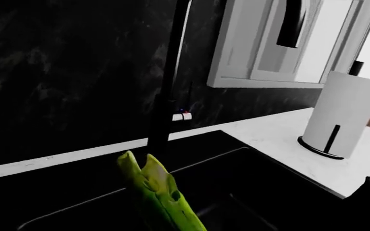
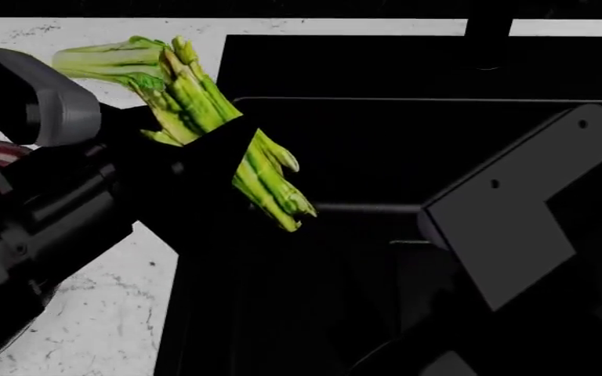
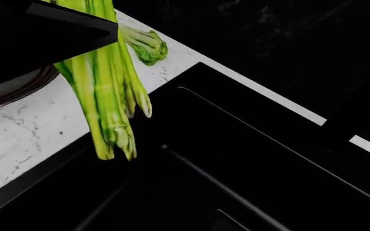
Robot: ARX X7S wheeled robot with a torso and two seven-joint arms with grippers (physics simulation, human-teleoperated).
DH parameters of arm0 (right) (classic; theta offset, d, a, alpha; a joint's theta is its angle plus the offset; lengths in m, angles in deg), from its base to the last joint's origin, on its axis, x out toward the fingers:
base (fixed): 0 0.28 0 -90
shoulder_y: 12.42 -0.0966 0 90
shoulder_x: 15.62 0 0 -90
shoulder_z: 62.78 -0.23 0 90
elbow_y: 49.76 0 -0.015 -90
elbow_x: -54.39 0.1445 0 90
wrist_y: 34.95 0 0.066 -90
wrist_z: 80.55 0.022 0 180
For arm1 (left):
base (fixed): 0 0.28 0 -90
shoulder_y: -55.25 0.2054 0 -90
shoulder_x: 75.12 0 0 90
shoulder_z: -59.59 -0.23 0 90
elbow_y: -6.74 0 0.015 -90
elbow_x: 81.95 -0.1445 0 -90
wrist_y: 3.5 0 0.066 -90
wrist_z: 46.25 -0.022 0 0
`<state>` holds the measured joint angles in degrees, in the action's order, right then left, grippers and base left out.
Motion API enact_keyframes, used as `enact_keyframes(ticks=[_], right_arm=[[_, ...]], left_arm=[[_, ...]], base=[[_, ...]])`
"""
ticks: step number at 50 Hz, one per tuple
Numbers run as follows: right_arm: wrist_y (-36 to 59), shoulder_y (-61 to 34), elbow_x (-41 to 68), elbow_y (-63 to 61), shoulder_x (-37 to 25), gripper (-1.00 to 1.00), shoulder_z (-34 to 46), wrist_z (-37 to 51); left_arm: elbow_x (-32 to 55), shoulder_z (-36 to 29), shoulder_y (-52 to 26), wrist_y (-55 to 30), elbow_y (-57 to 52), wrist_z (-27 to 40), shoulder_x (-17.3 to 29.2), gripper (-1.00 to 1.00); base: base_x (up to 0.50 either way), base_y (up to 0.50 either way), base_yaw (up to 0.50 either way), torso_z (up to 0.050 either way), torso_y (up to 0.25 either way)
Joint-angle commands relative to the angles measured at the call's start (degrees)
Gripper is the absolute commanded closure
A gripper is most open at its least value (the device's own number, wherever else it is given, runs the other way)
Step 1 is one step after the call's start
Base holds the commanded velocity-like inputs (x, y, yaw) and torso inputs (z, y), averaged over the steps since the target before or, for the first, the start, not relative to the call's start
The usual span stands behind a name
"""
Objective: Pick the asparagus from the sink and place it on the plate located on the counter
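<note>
My left gripper [image 2: 209, 160] is shut on the asparagus [image 2: 264, 184], a yellow-green bundle held in the air over the left edge of the black sink [image 2: 406, 133]. The tips point down toward the basin [image 3: 236, 168], and the stalk ends stick up past the fingers. In the left wrist view the asparagus [image 1: 162, 197] juts out over the sink [image 1: 249, 187]. The plate's rim [image 3: 18, 89] shows on the white counter [image 3: 31, 134] behind the gripper, with a red sliver of the plate [image 2: 0, 155] at far left. My right arm's grey bracket [image 2: 510, 211] hangs over the basin; its fingers are lost against the black.
A bok choy [image 3: 145, 44] lies on the counter to the left of the sink's back left corner. The black faucet [image 1: 169, 96] rises at the back edge. A paper towel roll [image 1: 346, 115] stands on the counter [image 1: 269, 134] to the right. A dark wall runs behind.
</note>
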<state>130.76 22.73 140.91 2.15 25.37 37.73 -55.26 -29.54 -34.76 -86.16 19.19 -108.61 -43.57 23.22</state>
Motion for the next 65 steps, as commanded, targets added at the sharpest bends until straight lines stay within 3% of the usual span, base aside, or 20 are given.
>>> enact_keyframes(ticks=[1,11,21,27,37,44,64,65], right_arm=[[-1.0,-0.4,-1.8,0.5,0.9,-1.00,1.5,-0.8],[-0.9,-1.7,-1.6,0.8,1.3,-1.00,2.4,-0.6],[-1.0,-2.5,-1.9,1.3,1.2,-1.00,3.0,-0.7],[-0.9,-3.0,-1.3,1.4,1.0,-1.00,3.2,-0.2],[-0.8,-3.8,-1.2,1.7,1.3,-1.00,4.1,0.0],[-1.1,-4.0,-1.4,2.0,1.4,-1.00,4.4,-0.3],[-1.6,-4.6,-2.9,3.1,1.8,-1.00,6.0,-1.2],[-1.3,-5.4,-3.6,3.7,2.3,-1.00,6.7,-1.5]], left_arm=[[4.7,4.0,-0.7,-5.1,-6.7,8.5,1.1,1.00],[13.9,10.4,-3.0,-14.2,-12.9,19.9,0.4,1.00],[20.7,14.3,-4.7,-17.5,-14.3,27.5,1.1,1.00],[19.6,13.6,-3.0,-15.2,-15.0,26.2,2.1,1.00],[23.9,16.7,-1.9,-15.6,-15.4,31.5,2.7,1.00],[33.8,22.7,-2.2,-16.0,-16.5,45.4,3.8,1.00],[46.4,35.4,8.7,-5.8,-21.8,55.0,7.4,1.00],[48.2,41.5,14.1,-3.9,-23.1,54.2,7.9,1.00]], base=[[0.00,0.00,0.00,0.000,0.000],[0.00,0.00,0.00,0.000,0.000],[0.00,0.00,0.00,0.000,0.000],[0.00,0.00,0.00,0.000,0.002],[0.00,0.00,0.00,0.000,0.000],[0.00,0.00,0.00,0.000,0.000],[0.00,0.00,0.00,0.000,0.001],[0.00,0.00,0.00,0.000,0.000]])
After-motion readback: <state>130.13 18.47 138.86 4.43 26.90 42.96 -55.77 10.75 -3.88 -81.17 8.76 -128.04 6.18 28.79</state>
